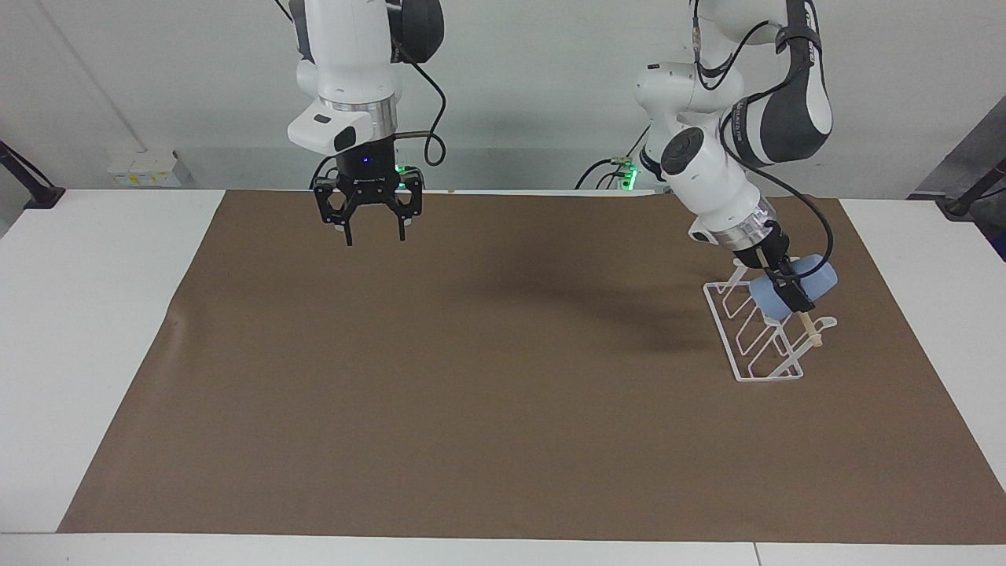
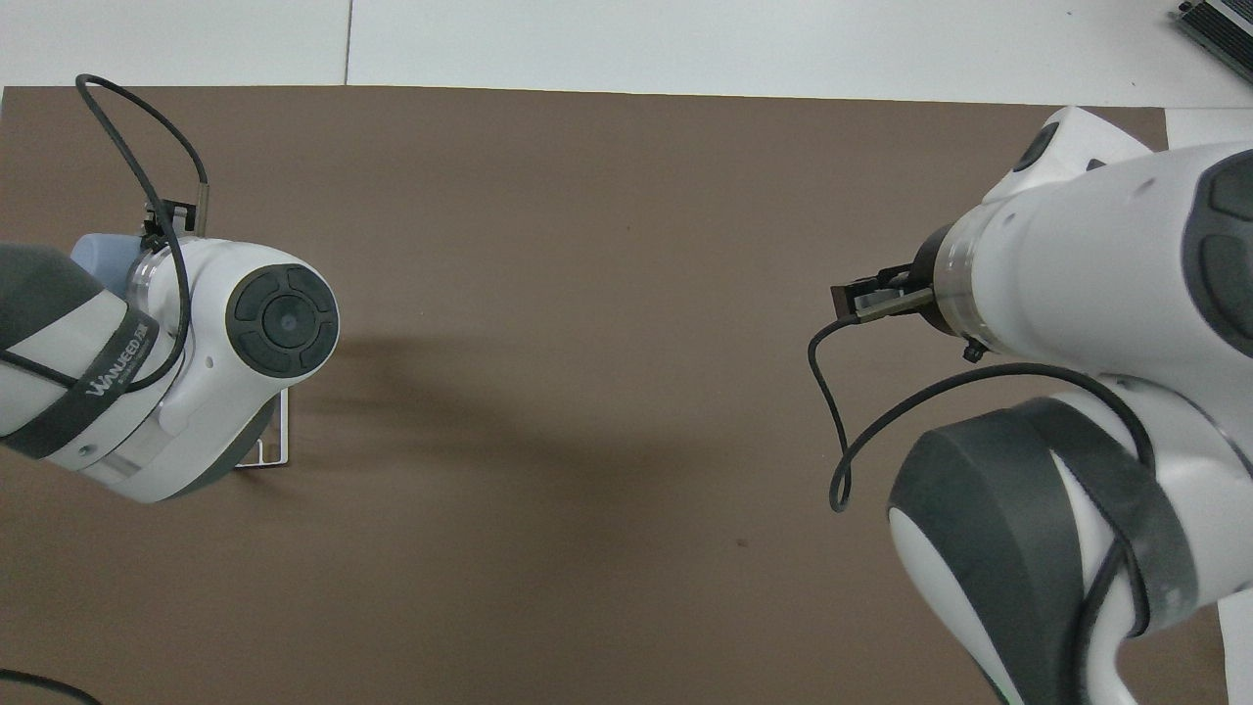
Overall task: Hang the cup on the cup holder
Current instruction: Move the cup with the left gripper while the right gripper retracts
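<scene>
My left gripper (image 1: pixel 791 289) is shut on the light-blue cup (image 1: pixel 795 286), held tilted low over the cup holder (image 1: pixel 761 330), against its wooden dowel. The cup holder is a white wire rack standing on the brown mat toward the left arm's end of the table. In the overhead view only an edge of the cup (image 2: pixel 101 257) and a corner of the rack (image 2: pixel 278 431) show past the left arm. My right gripper (image 1: pixel 368 226) is open and empty, raised over the mat's edge nearest the robots; it waits.
A brown mat (image 1: pixel 503 393) covers most of the white table (image 1: pixel 94 314). The right arm's cable (image 2: pixel 852 421) hangs in a loop above the mat.
</scene>
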Tool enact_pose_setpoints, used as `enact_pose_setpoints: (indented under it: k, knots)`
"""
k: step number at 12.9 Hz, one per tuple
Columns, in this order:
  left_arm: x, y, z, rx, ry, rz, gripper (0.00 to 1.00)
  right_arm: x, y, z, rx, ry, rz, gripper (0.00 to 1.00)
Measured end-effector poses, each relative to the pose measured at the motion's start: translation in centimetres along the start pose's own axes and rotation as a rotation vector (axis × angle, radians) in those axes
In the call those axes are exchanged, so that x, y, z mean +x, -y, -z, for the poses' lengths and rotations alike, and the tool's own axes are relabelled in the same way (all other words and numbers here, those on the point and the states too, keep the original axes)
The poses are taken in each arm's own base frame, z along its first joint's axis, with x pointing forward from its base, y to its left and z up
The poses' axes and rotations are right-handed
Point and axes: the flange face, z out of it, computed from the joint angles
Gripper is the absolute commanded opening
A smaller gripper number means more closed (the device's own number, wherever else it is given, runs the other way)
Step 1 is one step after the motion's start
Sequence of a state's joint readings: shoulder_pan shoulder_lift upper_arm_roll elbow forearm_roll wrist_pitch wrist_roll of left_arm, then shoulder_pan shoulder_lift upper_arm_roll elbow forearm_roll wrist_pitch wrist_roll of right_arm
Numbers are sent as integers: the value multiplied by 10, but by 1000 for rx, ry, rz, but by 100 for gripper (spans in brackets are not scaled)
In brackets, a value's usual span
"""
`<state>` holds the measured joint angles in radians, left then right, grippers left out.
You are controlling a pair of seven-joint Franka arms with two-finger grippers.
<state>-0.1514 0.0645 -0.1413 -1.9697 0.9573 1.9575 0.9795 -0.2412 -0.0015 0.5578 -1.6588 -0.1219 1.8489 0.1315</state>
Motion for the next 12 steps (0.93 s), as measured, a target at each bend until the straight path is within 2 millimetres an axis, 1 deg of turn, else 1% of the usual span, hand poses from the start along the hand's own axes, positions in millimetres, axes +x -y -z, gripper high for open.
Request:
enact_pose_setpoints:
  k: [2,4,8,9,10,12]
  knots:
    - [7,2,-12,3,-6,-12,0,0,-19,-6,37,23,-52,78]
    - [10,4,-17,15,-8,-17,0,-3,-37,-11,42,55,-83,77]
    - [3,6,-32,17,-11,-6,0,-8,-72,-17,34,96,-52,74]
    - [3,6,-33,17,-12,-6,11,-9,-81,-18,33,101,-47,74]
    - [3,6,-33,19,-14,-6,99,-9,-91,-20,31,104,-40,74]
    - [3,6,-33,22,-15,-7,100,-12,-113,-21,29,108,-13,74]
